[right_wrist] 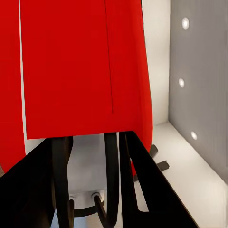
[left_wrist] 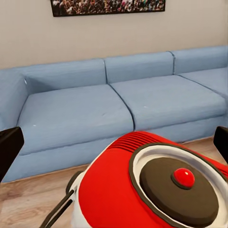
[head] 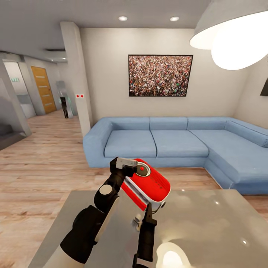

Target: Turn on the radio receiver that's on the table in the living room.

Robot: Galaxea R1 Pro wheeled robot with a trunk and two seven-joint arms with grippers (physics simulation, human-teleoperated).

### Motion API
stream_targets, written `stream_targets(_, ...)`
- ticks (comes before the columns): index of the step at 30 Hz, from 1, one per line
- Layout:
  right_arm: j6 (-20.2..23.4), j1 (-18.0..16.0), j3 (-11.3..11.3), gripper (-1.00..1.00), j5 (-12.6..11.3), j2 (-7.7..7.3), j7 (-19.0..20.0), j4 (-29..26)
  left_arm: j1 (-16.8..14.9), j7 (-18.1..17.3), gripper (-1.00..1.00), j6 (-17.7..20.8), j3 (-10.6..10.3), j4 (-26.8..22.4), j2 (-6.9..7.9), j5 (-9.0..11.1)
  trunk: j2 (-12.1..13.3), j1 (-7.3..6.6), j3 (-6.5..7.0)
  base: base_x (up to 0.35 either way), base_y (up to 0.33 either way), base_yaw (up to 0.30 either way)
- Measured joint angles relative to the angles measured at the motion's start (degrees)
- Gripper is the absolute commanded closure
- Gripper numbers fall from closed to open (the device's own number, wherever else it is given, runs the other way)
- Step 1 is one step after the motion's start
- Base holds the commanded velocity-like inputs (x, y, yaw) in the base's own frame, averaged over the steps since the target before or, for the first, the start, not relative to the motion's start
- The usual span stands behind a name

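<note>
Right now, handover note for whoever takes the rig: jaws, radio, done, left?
Right gripper: jaws shut on the radio receiver's thin metal handle, holding the radio receiver tilted above the table.
Left gripper: at the radio's upper end, jaws open with a finger to either side in the left wrist view, touching nothing there.
The red button sits in the dark round panel, right in front of the left gripper.
Done: radio lifted, left arm lined up.
Left: press the button, probably with a left finger; I can't tell whether it is on yet.
</note>
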Motion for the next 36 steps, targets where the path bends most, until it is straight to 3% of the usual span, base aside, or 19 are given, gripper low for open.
stream_targets(36,2.7,0.0,0.8,1.0,0.3,0.0,-6.0,0.1,0.0,0.0,-1.0,0.0,-0.6,0.2,0.0,0.0,0.0,0.0,2.91,0.0,0.0,0.0)
